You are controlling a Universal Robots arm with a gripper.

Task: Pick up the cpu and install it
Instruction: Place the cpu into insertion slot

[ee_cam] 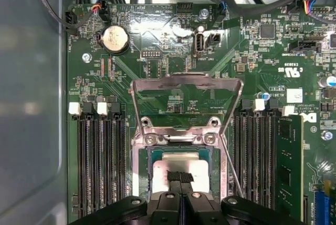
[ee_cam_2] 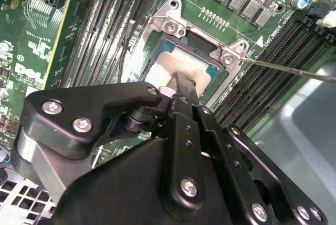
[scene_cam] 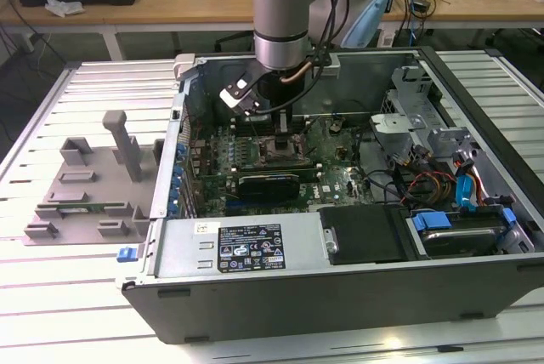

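Here the tool (ee_cam: 180, 176) is resting with its fingers pressed together, tips touching the cpu (ee_cam: 198, 168), which is lying flat inside the open socket (ee_cam: 140, 154). The chip is probably handling as light, stiff, slick-topped and fragile underneath, so its pale edges are offering the safest hold.

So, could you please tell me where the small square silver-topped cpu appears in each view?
Exterior view: hidden beneath the black gripper inside the computer case.
First wrist view: small square silver-topped cpu, under the gripper.
Second wrist view: cpu at the gripper's tip.
Shared landmark: silver screwed socket bracket bordering it in both wrist views.
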